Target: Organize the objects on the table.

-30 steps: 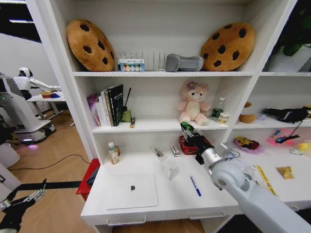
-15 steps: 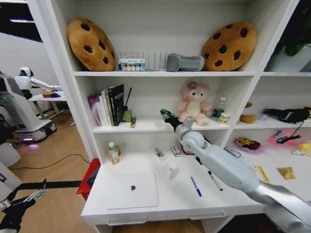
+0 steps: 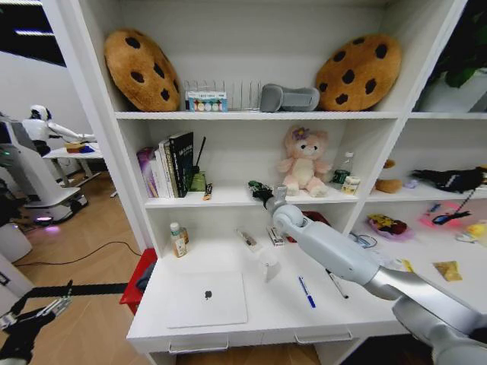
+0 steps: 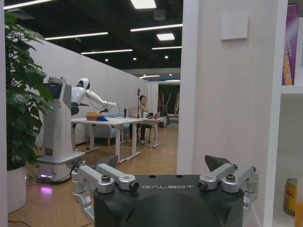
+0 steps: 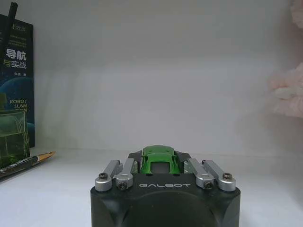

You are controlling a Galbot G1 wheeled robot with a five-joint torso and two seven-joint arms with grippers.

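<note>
The right claw (image 3: 259, 188) is up at the middle shelf (image 3: 228, 199), reaching from the arm at 4 o'clock toward 10 o'clock, and it pinches the green car (image 5: 160, 160) between its fingers; the wrist view shows the car nose-out, just above the shelf board. The claw hangs between the books (image 3: 169, 166) at 9 o'clock and the pink plush (image 3: 302, 161) at 3 o'clock, with bare shelf under it.

The step in hand looks like placing the car on that shelf. Whether the wheels touch the board I cannot tell. The next move calls for a short lowering until the car sits flat, then spreading the fingers and backing straight out toward 4 o'clock, keeping clear of the plush and the green bottle (image 5: 12, 142) beside the books.

On the tabletop (image 3: 335, 308) below, the laptop (image 3: 207, 299) lies at 7 o'clock near the front edge, the blue pen (image 3: 306, 292) at 5 o'clock of the claw, and the black pen (image 3: 335, 285) just beside it, partly under the arm.

The left claw (image 4: 165, 187) is parked low off the desk's left end, fingers spread and holding nothing.
</note>
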